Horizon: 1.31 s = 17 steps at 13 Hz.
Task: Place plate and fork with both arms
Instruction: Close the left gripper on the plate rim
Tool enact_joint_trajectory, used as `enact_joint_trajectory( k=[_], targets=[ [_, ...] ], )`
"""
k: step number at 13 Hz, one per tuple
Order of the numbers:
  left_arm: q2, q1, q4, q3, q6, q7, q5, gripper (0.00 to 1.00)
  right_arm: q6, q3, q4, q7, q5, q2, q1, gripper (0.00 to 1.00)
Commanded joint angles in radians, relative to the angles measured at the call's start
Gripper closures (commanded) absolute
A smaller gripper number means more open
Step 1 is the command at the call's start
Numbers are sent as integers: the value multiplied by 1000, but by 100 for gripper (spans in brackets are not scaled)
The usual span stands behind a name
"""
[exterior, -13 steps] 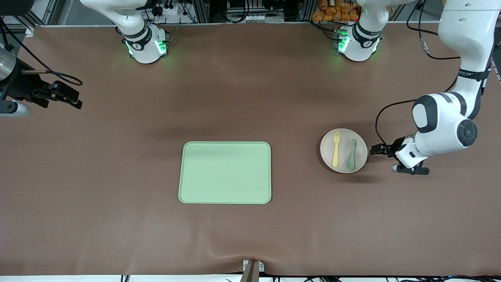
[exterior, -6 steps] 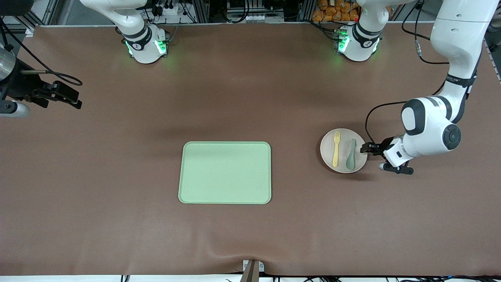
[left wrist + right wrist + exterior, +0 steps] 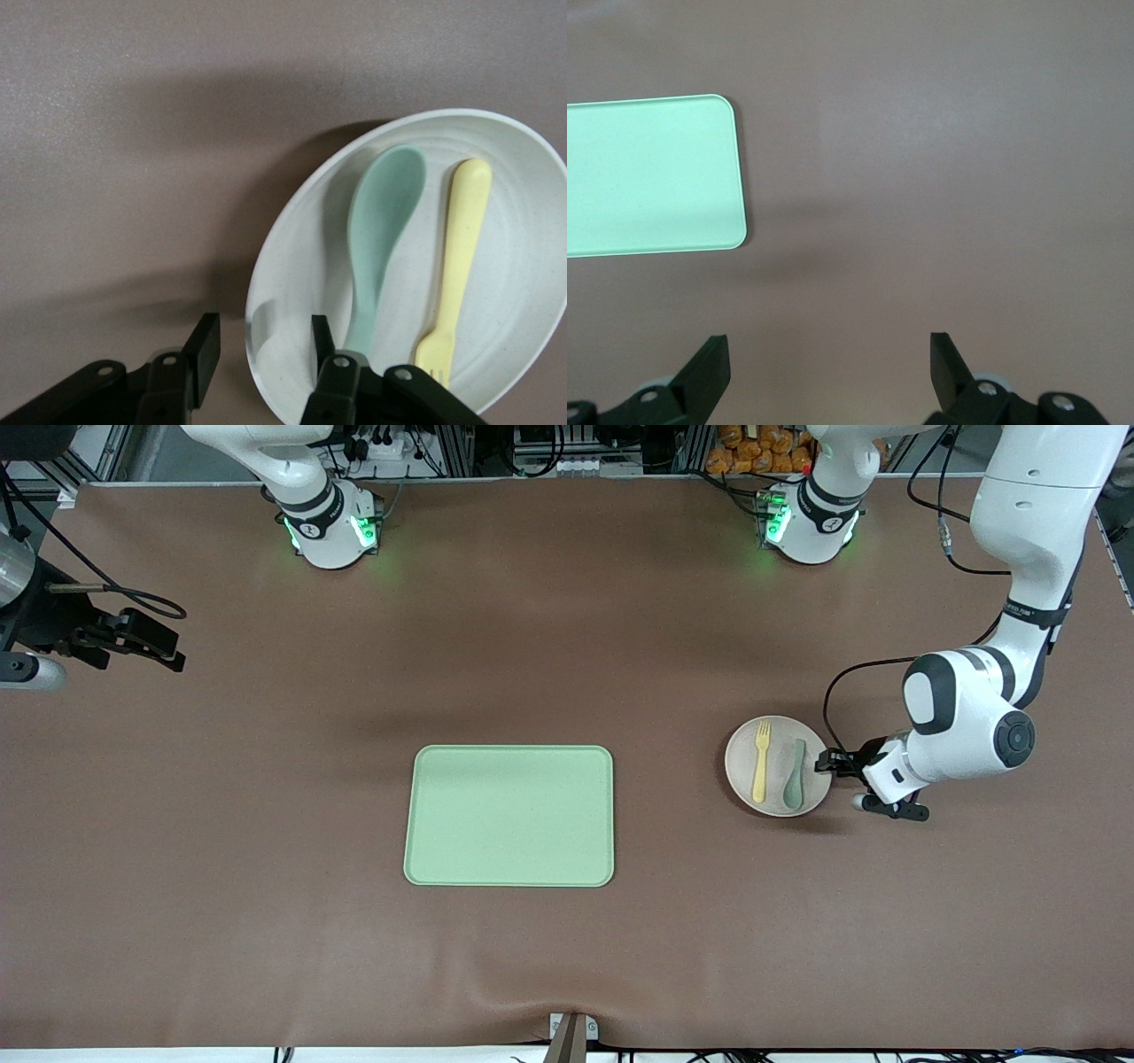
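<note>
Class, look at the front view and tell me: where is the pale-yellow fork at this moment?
The fork lies in the plate, beside the green spoon, toward the left arm's end of the table from the tray; the closing left gripper straddles the plate's rim.

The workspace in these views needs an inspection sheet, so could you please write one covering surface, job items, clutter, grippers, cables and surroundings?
Surface: brown table, a crease at the edge nearest the front camera.
Job's things: plate toward the left arm's end of the table; fork lies in it.
Clutter: green spoon in the plate beside the fork; light-green tray mid-table, nothing on it.
Grippers: left gripper closing, one finger either side of the plate's rim; right gripper open, waiting above bare table at the right arm's end.
Cables: black cable loops along the left arm.
Surroundings: arm bases with green lights; racks and wiring along the table's edge.
</note>
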State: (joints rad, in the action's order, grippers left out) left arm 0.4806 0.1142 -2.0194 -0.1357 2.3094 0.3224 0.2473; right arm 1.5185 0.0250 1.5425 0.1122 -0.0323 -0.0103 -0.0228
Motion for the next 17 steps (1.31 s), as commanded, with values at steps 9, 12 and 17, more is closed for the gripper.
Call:
enact_joint_trajectory(
  k=[9,12,17],
  targets=[
    [30,6,-1,-8,36,43,24,88,3,1,13,-6,-17,13,6,0],
    [30,1,2,-8,38,43,23,97,5,1,13,-6,-17,15,7,0],
    [32,-5,7,-8,38,43,23,100,3,1,13,-6,-17,15,7,0]
  ],
)
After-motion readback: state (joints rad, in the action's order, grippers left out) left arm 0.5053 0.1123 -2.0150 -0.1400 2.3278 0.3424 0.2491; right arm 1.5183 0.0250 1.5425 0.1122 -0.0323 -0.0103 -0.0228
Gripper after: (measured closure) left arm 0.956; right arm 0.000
